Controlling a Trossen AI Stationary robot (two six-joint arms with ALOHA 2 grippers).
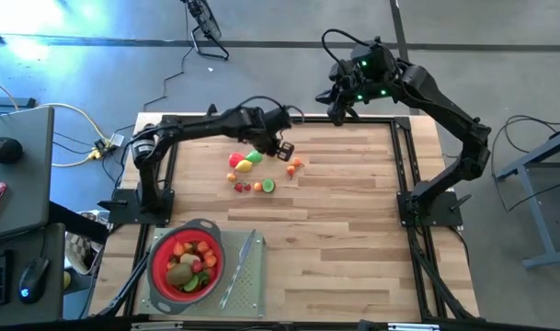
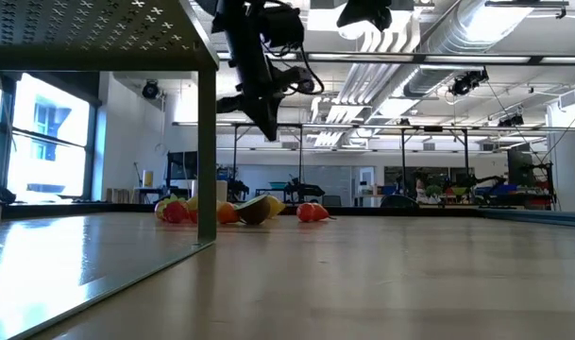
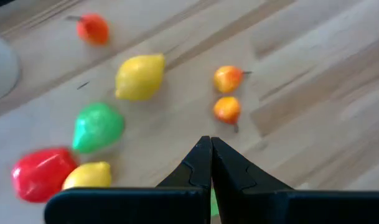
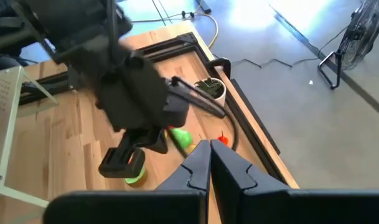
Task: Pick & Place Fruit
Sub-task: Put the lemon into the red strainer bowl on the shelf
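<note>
Several small toy fruits [image 1: 252, 165] lie loose on the wooden table, left of its middle. The left wrist view shows a yellow lemon [image 3: 139, 76], a green fruit [image 3: 97, 126], a red one [image 3: 43, 174] and two small orange ones [image 3: 227, 93]. My left gripper [image 3: 211, 146] hovers shut well above the table beside the orange fruits, at the cluster's right [image 1: 284, 147], with nothing between its fingers. My right gripper [image 4: 209, 149] waits shut, high over the table's far edge [image 1: 338, 112].
A red strainer [image 1: 156, 267] with a grey rim holds more fruit at the near left. It stands on a grey perforated board [image 1: 252, 292], where a slim knife [image 1: 243, 265] also lies. A small white pot [image 4: 212, 90] stands at the far left corner.
</note>
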